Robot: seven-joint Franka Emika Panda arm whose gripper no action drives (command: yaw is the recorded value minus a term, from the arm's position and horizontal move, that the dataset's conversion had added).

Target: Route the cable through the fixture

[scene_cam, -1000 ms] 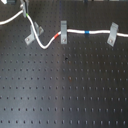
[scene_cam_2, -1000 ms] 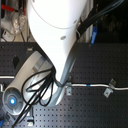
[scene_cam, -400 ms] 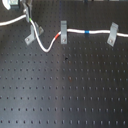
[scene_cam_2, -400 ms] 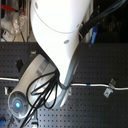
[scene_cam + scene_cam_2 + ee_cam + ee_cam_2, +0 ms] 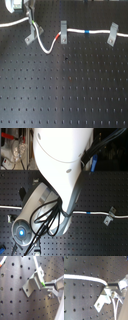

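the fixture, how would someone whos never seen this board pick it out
In the first exterior view, three grey metal brackets stand in a row along the white cable on the black perforated board. The fixture is at the first exterior view's left end, beside the cable's green mark, just below the hand.

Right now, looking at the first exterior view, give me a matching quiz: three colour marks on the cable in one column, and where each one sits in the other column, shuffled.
Column one:
1. green mark
2. red mark
3. blue band

Column two:
A. on the stretch of cable between the middle clip and the clip at the first exterior view's right
B. at the fixture, just under the tool
C. right beside the middle clip, where the cable rises out of its sag

Pairs: 1-B, 2-C, 3-A
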